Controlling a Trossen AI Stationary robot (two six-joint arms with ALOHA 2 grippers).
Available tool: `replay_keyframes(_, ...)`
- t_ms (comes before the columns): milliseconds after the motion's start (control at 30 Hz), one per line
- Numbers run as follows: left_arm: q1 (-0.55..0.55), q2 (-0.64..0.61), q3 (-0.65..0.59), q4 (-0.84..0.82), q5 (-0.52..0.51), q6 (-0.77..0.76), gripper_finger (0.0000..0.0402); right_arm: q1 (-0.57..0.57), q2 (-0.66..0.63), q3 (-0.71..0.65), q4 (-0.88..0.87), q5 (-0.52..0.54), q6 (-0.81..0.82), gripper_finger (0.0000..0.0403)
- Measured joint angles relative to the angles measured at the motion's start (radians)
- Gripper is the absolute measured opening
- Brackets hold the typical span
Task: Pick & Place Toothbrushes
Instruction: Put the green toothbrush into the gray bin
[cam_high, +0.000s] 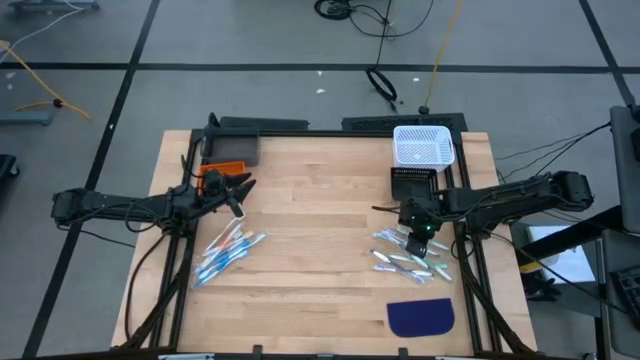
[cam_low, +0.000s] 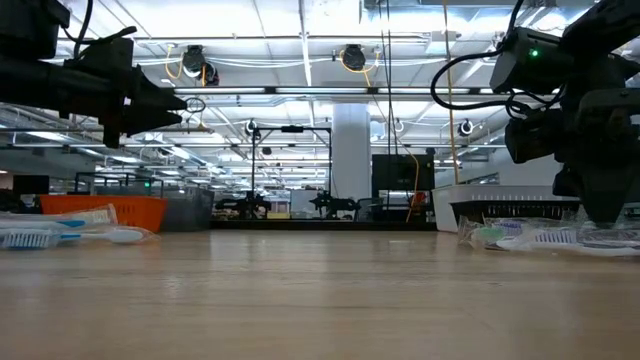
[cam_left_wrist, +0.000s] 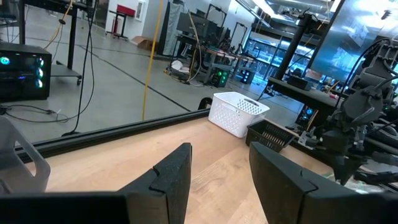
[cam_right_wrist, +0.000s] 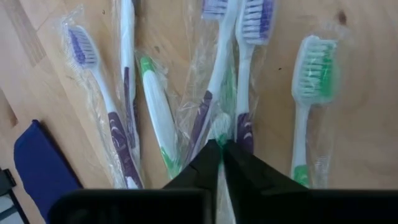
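Observation:
Two heaps of wrapped toothbrushes lie flat on the wooden table: a left heap (cam_high: 228, 250) and a right heap (cam_high: 405, 260). My right gripper (cam_high: 420, 238) slants down into the right heap, shut at a white-and-green toothbrush (cam_right_wrist: 219, 127); purple and green ones lie beside it. My left gripper (cam_high: 238, 190) hovers open and level above the table's left side, its fingers (cam_left_wrist: 180, 177) holding nothing. My right gripper has its two fingertips (cam_right_wrist: 208, 162) closed together on the handle end (cam_right_wrist: 220, 132) of the white-and-green wrapped toothbrush, coming steeply from above. The fingers lie roughly along the handle. The brush rests on the table among the others; whether wrapper or handle is pinched stays hidden.
A white mesh basket (cam_high: 424, 145) and a dark bin (cam_high: 414, 180) stand behind the right heap. An orange bin (cam_high: 222, 170) and a dark bin (cam_high: 232, 150) stand at the far left. A dark blue mat (cam_high: 420, 316) lies near the front right.

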Motion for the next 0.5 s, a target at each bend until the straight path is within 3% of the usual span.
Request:
replay_keyframes(267,0.000,0.000,0.000,0.000,0.000,-0.001,0.0161,-0.007,-0.018,0.009,-0.013,0.001,0.000,0.0002)
replay_keyframes(500,0.000,0.000,0.000,0.008,0.000,-0.002,0.0161,-0.032,-0.079,0.141,-0.061,0.039,-0.044,0.0001)
